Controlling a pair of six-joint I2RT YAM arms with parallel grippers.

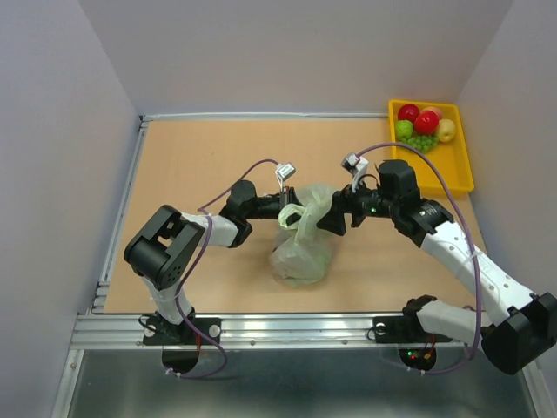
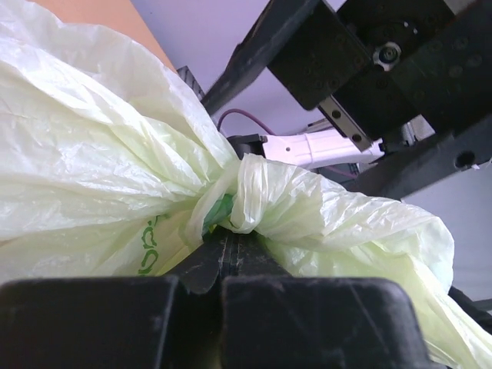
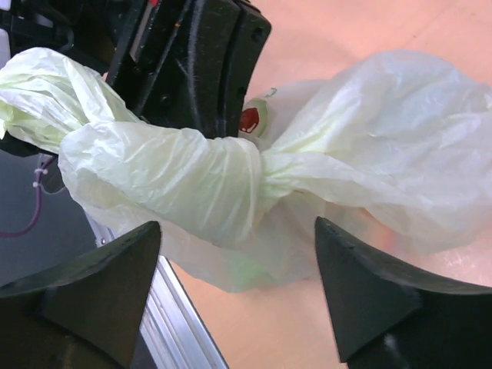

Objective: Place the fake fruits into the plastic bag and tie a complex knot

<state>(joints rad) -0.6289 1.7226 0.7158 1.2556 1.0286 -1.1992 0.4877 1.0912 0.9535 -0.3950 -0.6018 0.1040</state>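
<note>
The left gripper (image 2: pixel 223 244) was clamped shut on the thin, crinkly, pale-green plastic bag (image 1: pixel 303 248) at its knot. The right gripper (image 3: pixel 237 231) stood wide apart, holding nothing, with the twisted handle just beyond its fingers. The bag sat mid-table between the arms. Small glossy plastic fruits (image 1: pixel 424 124) lay in the yellow rectangular tray (image 1: pixel 461 170), far right.

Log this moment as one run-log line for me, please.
stage: tying knot | left gripper: shut on plastic bag | right gripper: open, jaws flanking bag neck | fake fruits: some in yellow tray
</note>
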